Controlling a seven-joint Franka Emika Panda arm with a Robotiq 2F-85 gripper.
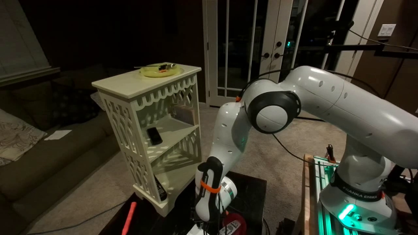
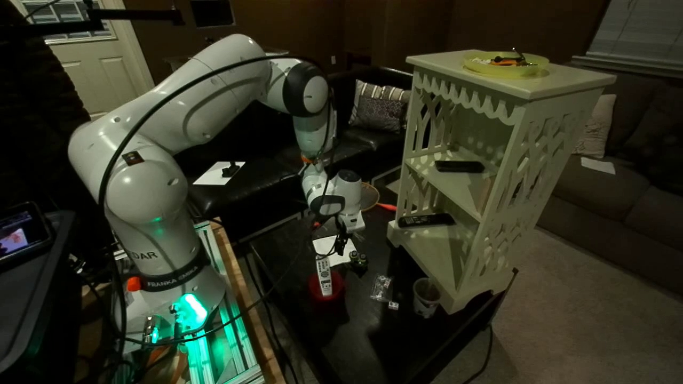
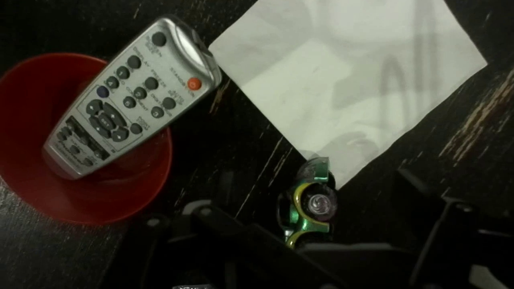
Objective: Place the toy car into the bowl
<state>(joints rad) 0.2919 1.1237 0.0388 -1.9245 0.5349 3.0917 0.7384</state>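
Observation:
The toy car point(image 3: 309, 208), green and yellow with dark wheels, sits on the black table at a corner of the white paper; its near end is hidden by my gripper in the wrist view. It also shows in an exterior view point(image 2: 358, 260). My gripper point(image 3: 319, 182) is open above the table, its dark fingers apart on either side of the car in the wrist view. In an exterior view the gripper point(image 2: 340, 244) hangs beside the car. The red bowl point(image 3: 136, 192) stands near the car. A silver remote point(image 3: 120, 104) lies in it, one end over the rim.
White paper point(image 3: 349, 80) lies flat on the table. A white shelf point(image 2: 525, 154) stands on the table, with a yellow bowl point(image 2: 504, 68) of small items on top. A cup point(image 2: 427, 298), a clear packet point(image 2: 381, 288) and a red racket handle point(image 1: 129, 218) are also on the table.

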